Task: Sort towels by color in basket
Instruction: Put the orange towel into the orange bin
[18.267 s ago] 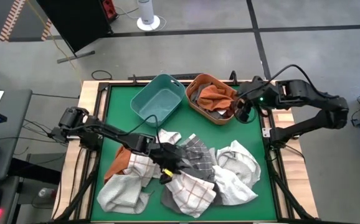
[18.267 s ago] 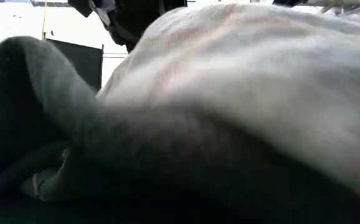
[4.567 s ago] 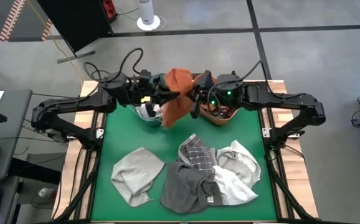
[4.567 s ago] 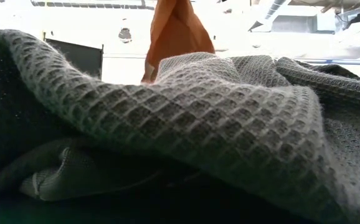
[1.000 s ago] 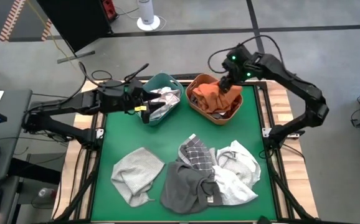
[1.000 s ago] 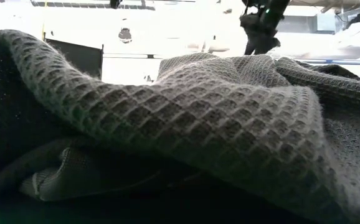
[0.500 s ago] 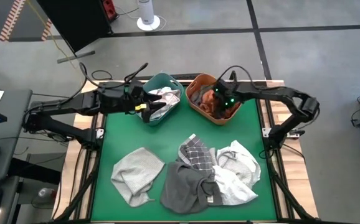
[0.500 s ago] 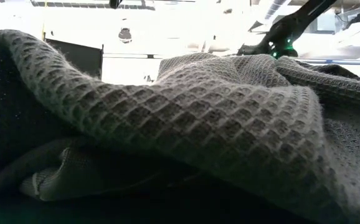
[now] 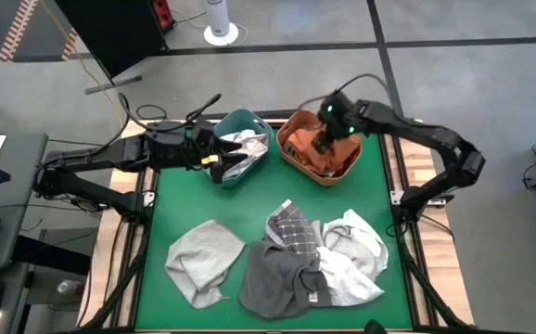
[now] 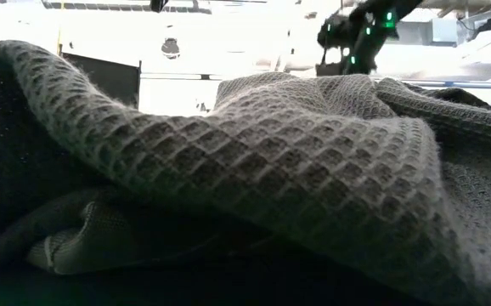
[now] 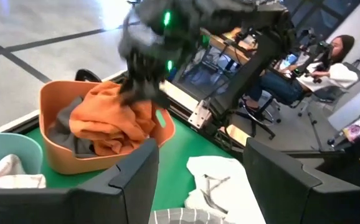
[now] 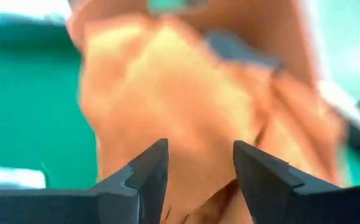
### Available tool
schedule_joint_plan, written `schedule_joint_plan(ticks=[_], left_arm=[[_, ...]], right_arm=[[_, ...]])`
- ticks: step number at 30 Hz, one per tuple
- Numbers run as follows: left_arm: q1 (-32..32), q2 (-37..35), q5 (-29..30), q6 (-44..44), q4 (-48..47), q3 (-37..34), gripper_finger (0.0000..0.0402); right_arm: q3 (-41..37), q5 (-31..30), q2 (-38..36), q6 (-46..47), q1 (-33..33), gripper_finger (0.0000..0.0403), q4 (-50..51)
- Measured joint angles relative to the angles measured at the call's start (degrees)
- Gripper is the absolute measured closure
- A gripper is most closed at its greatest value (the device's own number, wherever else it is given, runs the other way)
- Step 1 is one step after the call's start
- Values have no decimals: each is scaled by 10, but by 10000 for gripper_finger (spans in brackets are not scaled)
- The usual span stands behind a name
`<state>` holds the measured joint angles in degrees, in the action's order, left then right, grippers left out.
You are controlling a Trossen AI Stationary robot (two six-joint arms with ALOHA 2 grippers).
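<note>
Right gripper (image 9: pixel 325 144) hangs right over the rust-orange towel (image 9: pixel 311 147) bunched in the orange basket (image 9: pixel 342 173), fingers closed with a fold of it between them. The left gripper (image 9: pixel 214 160) waits open, empty, by the teal basket (image 9: pixel 234 122). Remaining towels (image 9: pixel 282 260) lie nearer.

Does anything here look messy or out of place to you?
A little. The orange basket holds a rust-orange towel lying over a dark grey cloth, so the colours look mixed there. Four more towels lie crumpled, some overlapping, on the green table. Nothing looks damaged.
</note>
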<state>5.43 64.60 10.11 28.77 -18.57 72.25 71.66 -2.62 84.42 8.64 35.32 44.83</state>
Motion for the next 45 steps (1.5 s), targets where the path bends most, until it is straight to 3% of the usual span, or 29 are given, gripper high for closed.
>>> schedule_joint_plan(ticks=[3,7,20,24,30,39,42,45], left_arm=[[0,0,-8,0,0,0,178],[0,0,-8,-6,0,0,178],[-22,-5,-13,23,-30,0,178],[-23,-6,-13,28,-36,0,178],[-23,-5,-15,36,-36,0,178],[-23,-5,-23,39,-36,0,178],[-23,-5,-23,40,-36,0,178],[-23,-5,-23,41,-35,0,178]], right_arm=[[43,-7,-8,0,5,196,-5],[49,-7,-1,-1,8,196,-92],[-61,15,194,0,-10,196,-133],[-59,23,214,-1,-12,196,-119],[-36,27,155,0,-8,196,-85],[47,-31,1,15,13,196,-27],[29,-31,-21,53,15,196,27],[-36,-12,-22,97,10,196,18]])
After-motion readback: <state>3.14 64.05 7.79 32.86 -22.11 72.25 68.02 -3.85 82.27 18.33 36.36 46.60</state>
